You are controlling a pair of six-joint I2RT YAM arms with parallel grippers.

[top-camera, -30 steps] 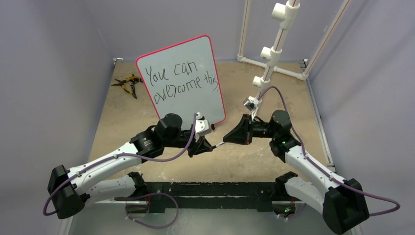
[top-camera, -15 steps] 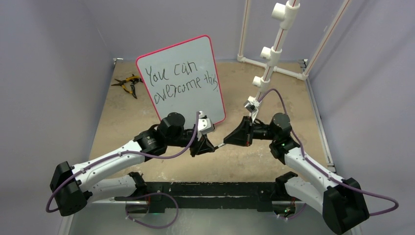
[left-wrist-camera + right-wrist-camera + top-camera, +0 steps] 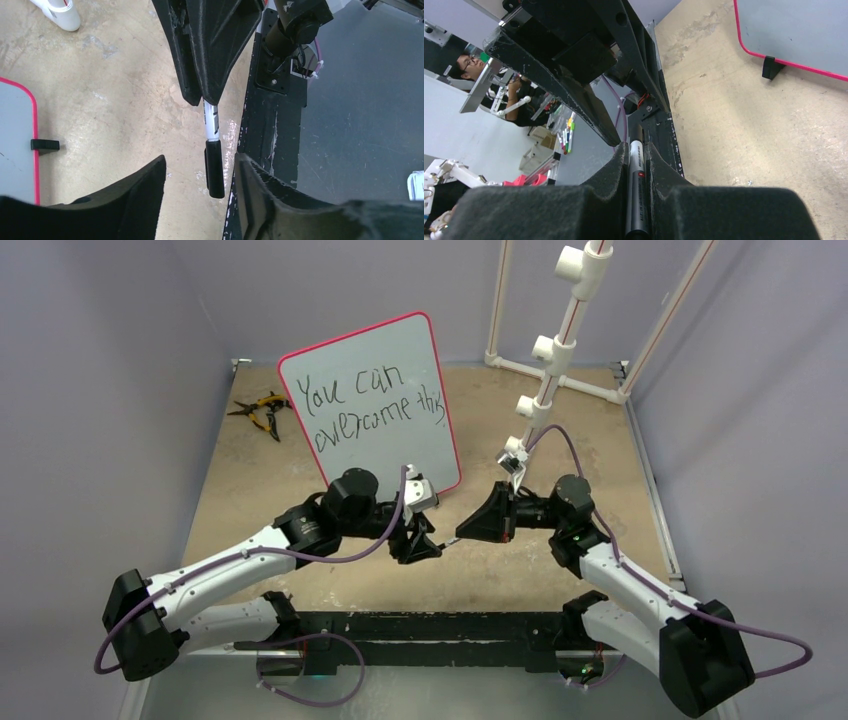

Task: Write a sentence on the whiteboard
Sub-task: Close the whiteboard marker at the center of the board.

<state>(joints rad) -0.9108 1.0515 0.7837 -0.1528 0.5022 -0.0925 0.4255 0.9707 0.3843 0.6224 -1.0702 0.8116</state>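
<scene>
1. The whiteboard (image 3: 400, 340) is stood on its small black feet toward the back left of the tabletop (image 3: 270, 480).
2. The sentence (image 3: 370, 410) is written across it in black marker in two lines, "You can" above "overcome this".
3. A marker (image 3: 212, 122) is clenched along its barrel by the right gripper (image 3: 636, 155), and its black end is pointed at the other arm.
4. The left gripper (image 3: 199, 172) is spread apart, with a finger set on each side of the marker's black end and a gap seen on both sides.
5. Both grippers are brought tip to tip over the middle of the tabletop, just in front of the board's lower right corner.
6. Yellow-handled pliers (image 3: 262, 410) are laid near the back left corner.
7. A white pipe frame (image 3: 557, 345) is stood at the back right corner.
</scene>
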